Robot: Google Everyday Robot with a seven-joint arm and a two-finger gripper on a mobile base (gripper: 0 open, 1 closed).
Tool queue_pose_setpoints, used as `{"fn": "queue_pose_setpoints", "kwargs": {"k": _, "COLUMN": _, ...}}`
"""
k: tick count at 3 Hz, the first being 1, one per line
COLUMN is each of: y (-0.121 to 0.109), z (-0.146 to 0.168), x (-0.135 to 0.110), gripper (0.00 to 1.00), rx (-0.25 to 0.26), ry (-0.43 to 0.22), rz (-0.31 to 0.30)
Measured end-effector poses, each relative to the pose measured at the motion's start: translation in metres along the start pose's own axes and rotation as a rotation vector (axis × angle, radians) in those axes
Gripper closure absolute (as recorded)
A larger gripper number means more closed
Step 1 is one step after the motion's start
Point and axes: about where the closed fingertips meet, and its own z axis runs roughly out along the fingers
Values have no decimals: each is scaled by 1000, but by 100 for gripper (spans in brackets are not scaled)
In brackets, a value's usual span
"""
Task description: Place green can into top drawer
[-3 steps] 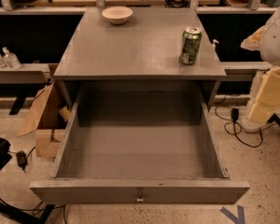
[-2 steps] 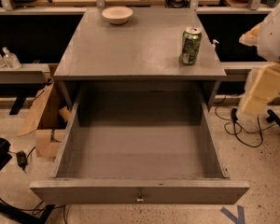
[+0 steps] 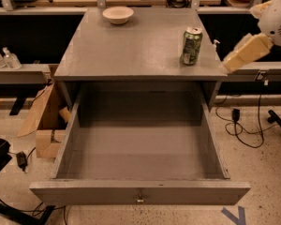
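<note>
Gripper right of speckled green can, grey top drawer open.

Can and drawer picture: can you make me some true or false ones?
1. The can stands upright on the cabinet top. True.
2. The drawer is shut. False: it is pulled wide open, with nothing in it.
3. The tool is holding the can. False: it is off to the right of the can, not touching it.
4. A bowl sits near the back edge of the cabinet top. True.
</note>
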Motion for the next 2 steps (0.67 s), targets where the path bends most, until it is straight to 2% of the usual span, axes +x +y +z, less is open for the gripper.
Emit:
{"fn": "queue_pose_setpoints", "kwargs": {"k": 1, "y": -28, "z": 10, "x": -7, "gripper": 0, "rx": 59, "ry": -117, "rz": 70}}
{"fn": "queue_pose_setpoints", "kwargs": {"k": 2, "y": -39, "z": 24, "x": -9, "gripper": 0, "rx": 87, "ry": -217, "rz": 136}}
